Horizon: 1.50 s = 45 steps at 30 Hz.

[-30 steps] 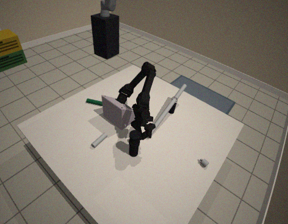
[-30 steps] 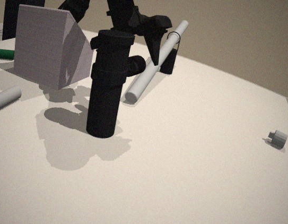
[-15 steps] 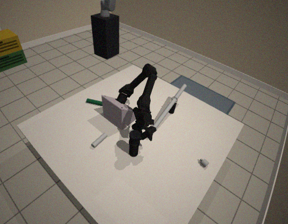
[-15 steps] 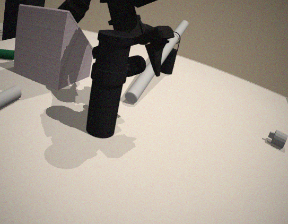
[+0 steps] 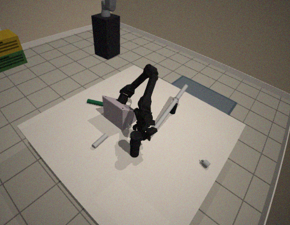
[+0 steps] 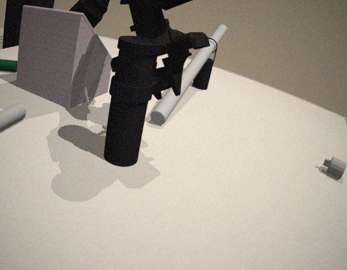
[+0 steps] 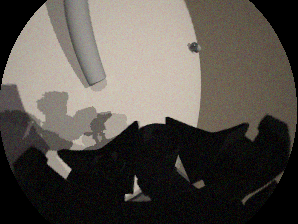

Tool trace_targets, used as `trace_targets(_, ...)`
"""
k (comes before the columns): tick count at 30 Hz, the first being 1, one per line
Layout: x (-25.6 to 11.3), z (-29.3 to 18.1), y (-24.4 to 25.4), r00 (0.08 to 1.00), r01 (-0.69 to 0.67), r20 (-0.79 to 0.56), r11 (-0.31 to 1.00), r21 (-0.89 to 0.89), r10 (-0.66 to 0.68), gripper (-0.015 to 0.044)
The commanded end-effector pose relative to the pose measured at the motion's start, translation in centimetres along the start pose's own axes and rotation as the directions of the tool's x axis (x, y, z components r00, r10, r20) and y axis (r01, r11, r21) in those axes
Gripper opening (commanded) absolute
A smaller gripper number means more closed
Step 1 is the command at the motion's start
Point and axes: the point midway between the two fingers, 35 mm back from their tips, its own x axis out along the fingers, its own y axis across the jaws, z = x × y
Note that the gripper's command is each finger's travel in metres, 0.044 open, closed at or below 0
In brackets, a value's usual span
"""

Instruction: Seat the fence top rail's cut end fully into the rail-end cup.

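The big black post stands upright with its brace band high under the post cap. My gripper is beside the post, pointing down, its fingers shut on the dark rail-end cup, mostly hidden by them. The pale grey top rail slants down through the loop cap on the small black post. Its cut end is low, close to the mat, outside the cup and below its level.
A purplish wedge-shaped block stands left of the gripper. A short grey pipe and a green rod lie on the left. A small grey fitting lies far right.
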Motion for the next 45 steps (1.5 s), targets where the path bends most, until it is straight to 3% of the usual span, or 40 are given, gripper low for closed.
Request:
trace_targets(1,0.0,-0.1,0.1,1.0,-0.001,0.0,1.0,-0.004,0.001,0.0007)
trace_targets(45,-1.1,-0.4,2.0,0.994,0.009,0.113,0.979,-0.203,0.014,0.0)
